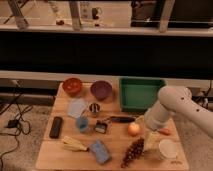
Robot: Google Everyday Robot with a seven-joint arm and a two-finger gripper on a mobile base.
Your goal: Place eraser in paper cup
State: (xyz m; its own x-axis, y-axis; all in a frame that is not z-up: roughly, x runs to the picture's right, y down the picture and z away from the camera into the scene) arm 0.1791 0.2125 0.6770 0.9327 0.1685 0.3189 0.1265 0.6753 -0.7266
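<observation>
The eraser (pixel 56 127), a flat black block, lies at the left edge of the wooden table (pixel 60 156). The paper cup (pixel 168 149), wide and cream-white, stands upright at the front right corner. My white arm reaches in from the right over the table. My gripper (pixel 150 141) hangs low just left of the paper cup, between an orange fruit (pixel 133 129) and the cup, far from the eraser. It holds nothing that I can see.
At the back stand a red bowl (pixel 72 86), a purple bowl (pixel 101 90) and a green tray (pixel 140 94). Mid-table are a small metal cup (pixel 94 108), a blue cup (pixel 82 123) and a pale lid (pixel 76 107). A blue sponge (pixel 100 151) and grapes (pixel 133 150) lie in front.
</observation>
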